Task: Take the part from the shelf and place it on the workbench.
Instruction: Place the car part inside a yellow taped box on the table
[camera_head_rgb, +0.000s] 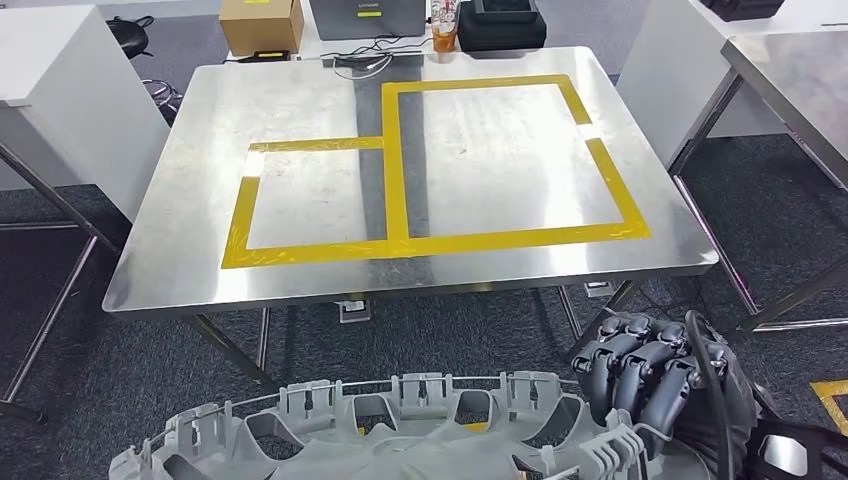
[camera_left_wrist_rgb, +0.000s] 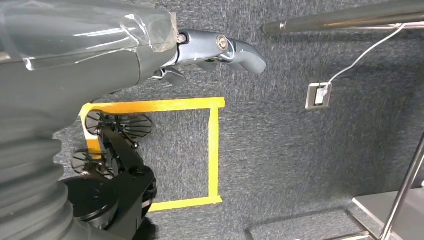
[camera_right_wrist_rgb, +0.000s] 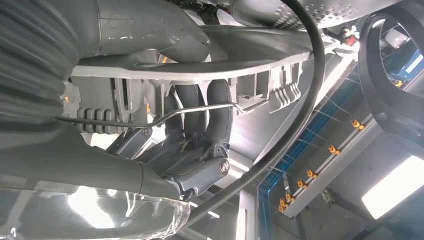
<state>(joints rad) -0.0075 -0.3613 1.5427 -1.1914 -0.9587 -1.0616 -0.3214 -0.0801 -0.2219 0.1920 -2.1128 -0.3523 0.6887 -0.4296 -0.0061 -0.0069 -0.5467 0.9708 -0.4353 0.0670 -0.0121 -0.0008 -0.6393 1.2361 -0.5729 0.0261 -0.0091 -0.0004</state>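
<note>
The grey moulded plastic part (camera_head_rgb: 400, 430), a wide curved piece with ribbed tabs and open windows along its rim, sits lowest in the head view, short of the steel workbench (camera_head_rgb: 170, 270). The right hand (camera_head_rgb: 650, 375) grips its right end, dark fingers (camera_right_wrist_rgb: 210, 115) curled over the rim and through a window, beside a thin wire clip. It looks stiff but light, broad enough to swing and twist from one end; the thick rim between tabs seems the safest hold, the thin tabs the likeliest to snap. The left hand (camera_left_wrist_rgb: 200, 50) hangs over carpet, its fingers loosely extended and holding nothing.
</note>
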